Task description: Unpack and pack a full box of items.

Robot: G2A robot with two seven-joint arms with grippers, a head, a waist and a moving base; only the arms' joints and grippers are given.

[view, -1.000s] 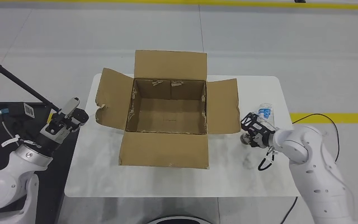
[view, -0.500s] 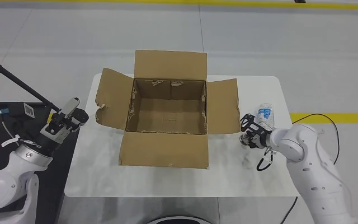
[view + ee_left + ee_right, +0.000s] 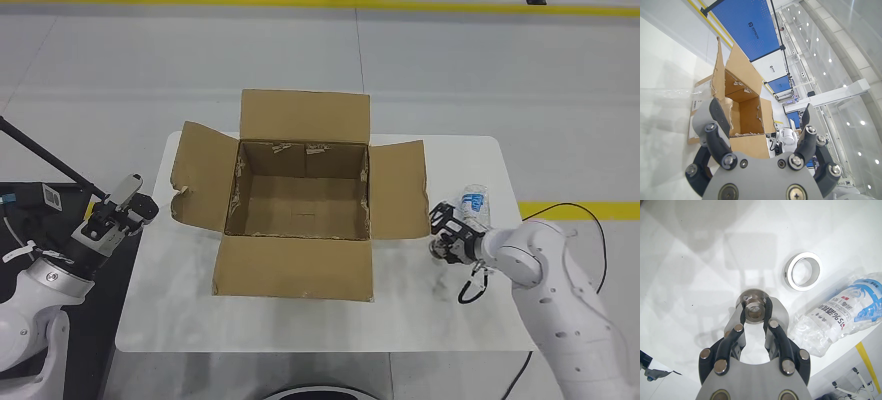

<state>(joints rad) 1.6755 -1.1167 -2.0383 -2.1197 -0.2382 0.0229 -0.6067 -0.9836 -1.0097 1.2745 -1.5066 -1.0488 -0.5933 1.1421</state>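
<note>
One flanged bushing [image 3: 753, 309] in right tool [image 3: 755, 313], packet [image 3: 840, 317] cropped

my left hand [image 3: 762, 109]: beside the tabletop [image 3: 460, 310], fingers spread wide | my right hand [image 3: 754, 313]: low over it, fingers clamped on a metal bushing [image 3: 753, 310]

Grey floor [image 3: 100, 70], yellow line [image 3: 590, 209], perhaps glazed roof [image 3: 838, 37]
</note>
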